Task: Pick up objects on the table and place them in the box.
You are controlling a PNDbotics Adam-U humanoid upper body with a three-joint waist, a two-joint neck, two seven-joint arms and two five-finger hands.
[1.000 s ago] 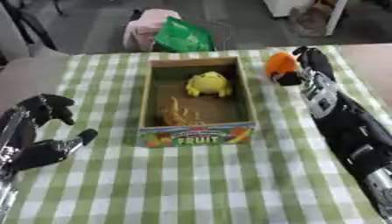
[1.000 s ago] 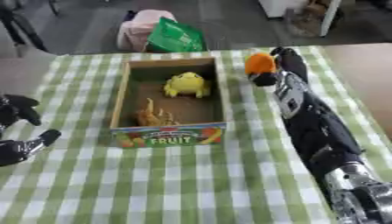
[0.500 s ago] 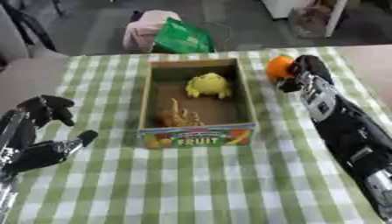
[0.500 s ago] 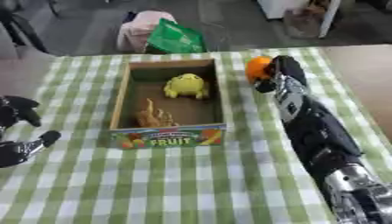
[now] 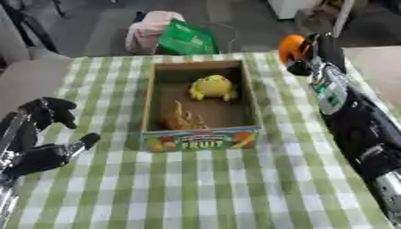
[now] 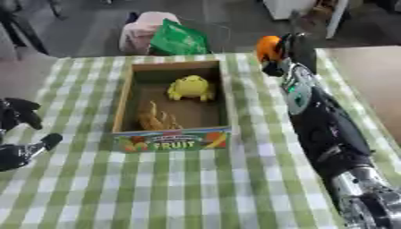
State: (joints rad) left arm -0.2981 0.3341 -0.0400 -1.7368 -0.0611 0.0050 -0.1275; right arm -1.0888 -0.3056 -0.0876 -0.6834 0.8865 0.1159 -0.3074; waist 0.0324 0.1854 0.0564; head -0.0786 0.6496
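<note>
The right hand (image 5: 307, 53) is up off the surface (image 5: 235, 188) with its fingers curled round an orange object (image 5: 291, 46). That looks like the carry step. The box (image 5: 201, 139) sits to the hand's left and a little nearer the robot, a yellow toy (image 5: 212, 86) and a tan piece (image 5: 183, 120) already inside. Next move, I'd say: swing left over the box, then release. The left hand (image 5: 37, 147) idles open at the lower left, holding nothing.
</note>
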